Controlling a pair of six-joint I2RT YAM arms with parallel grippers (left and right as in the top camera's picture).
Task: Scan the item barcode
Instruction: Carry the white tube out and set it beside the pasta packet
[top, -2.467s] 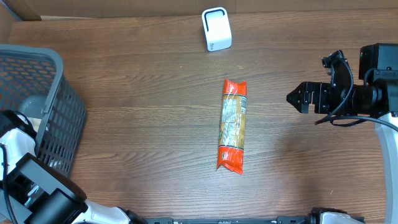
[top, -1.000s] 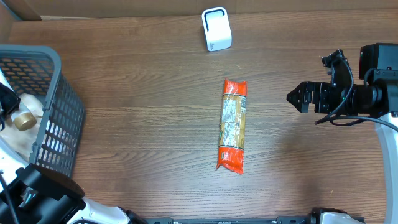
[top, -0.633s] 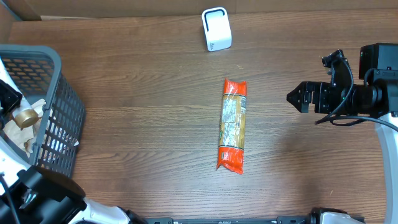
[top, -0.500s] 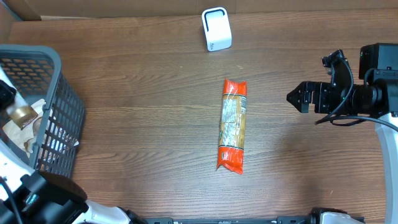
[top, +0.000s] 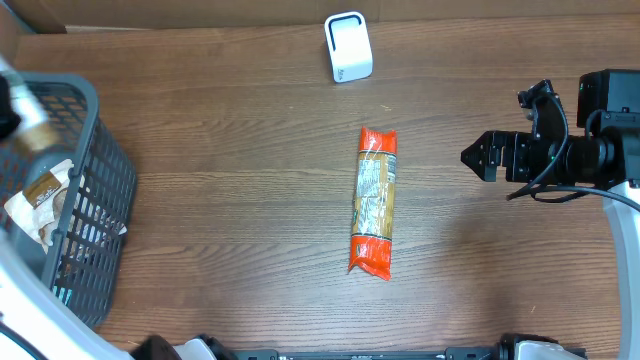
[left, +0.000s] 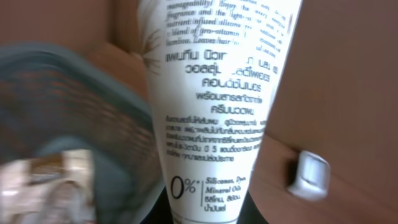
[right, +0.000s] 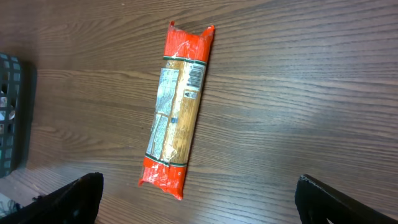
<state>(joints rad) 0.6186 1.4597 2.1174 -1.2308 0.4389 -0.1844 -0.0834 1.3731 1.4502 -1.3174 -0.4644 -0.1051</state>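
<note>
Two claws were noted. Overhead: the right claw (top: 508, 128) stood spread by the table's (top: 220, 210) right edge, with open wood between it and the pasta pack (top: 375, 200) to its left. The scanner (top: 348, 47) sat farther left, by the far edge.

Left wrist: the left claw (left: 204, 214) pinched a white tube (left: 211, 93) beside the basket (left: 93, 99) rim.

Right wrist: the pack lay flat ahead of the spread fingers (right: 81, 193), with wood free all around it.

Black, blocky right arm (top: 590, 150) with a looping black cable (top: 548, 192) and white link (top: 630, 250).
</note>
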